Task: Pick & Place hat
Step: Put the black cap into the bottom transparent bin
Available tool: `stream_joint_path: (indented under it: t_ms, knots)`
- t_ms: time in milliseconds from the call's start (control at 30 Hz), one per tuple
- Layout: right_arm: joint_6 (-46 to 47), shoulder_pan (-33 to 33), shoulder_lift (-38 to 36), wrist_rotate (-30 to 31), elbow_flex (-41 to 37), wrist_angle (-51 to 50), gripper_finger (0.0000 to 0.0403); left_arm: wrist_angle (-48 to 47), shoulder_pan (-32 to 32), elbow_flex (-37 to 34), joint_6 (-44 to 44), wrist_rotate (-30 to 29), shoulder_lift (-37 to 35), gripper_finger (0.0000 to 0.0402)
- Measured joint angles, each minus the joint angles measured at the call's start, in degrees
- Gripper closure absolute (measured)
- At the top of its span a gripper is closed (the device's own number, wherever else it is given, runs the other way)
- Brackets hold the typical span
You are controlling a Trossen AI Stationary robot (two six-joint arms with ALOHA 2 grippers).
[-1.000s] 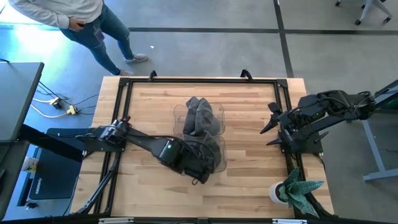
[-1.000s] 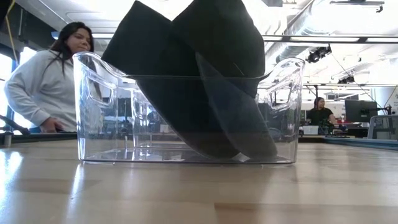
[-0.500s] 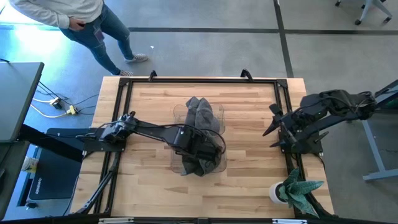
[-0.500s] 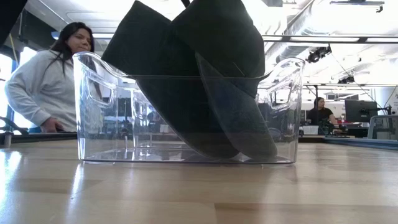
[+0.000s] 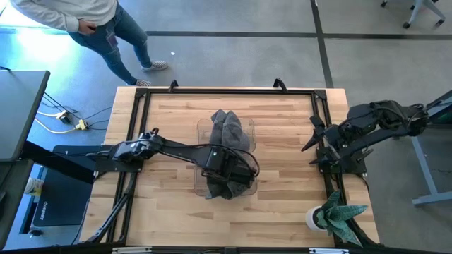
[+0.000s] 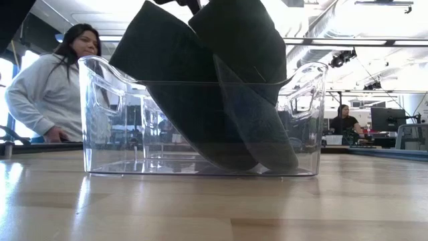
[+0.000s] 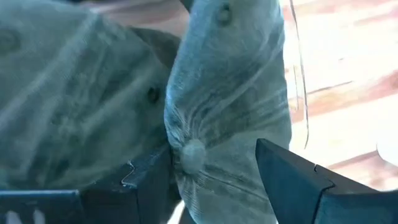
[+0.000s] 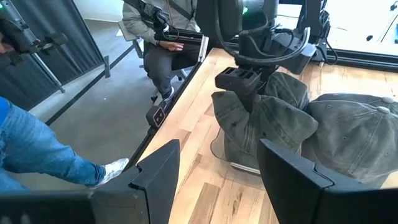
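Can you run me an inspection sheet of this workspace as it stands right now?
Surface: wooden table, black frame.
Job's things: two grey caps in a clear bin; near cap under the left hand.
Clutter: potted plant at the right near corner.
Hands: left hand over the bin, part open just above the near cap; right hand open, at the table's right edge.
Cables: on the floor, left.
Surroundings: person standing beyond the table.
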Motion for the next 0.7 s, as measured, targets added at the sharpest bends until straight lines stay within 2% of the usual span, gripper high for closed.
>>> stream_joint_path:
  t_ms: [133, 233, 567, 700]
  knots:
    - [0.00, 0.00, 0.13, 0.02, 0.00, 0.02, 0.0194, -0.53, 0.00, 0.00, -0.03, -0.79, 0.00, 0.0182]
    - [0.06, 0.00, 0.09, 0.02, 0.00, 0.05, 0.0194, -0.91, 0.00, 0.00, -0.03, -0.79, 0.00, 0.0209]
    - [0.20, 0.00, 0.09, 0.01, 0.00, 0.07, 0.0194, -0.27, 0.00, -0.02, 0.39, -1.88, 0.72, 0.0385]
    - [0.20, 0.00, 0.09, 0.02, 0.00, 0.07, 0.0194, 0.29, 0.00, 0.00, 0.00, -1.54, 0.72, 0.0376]
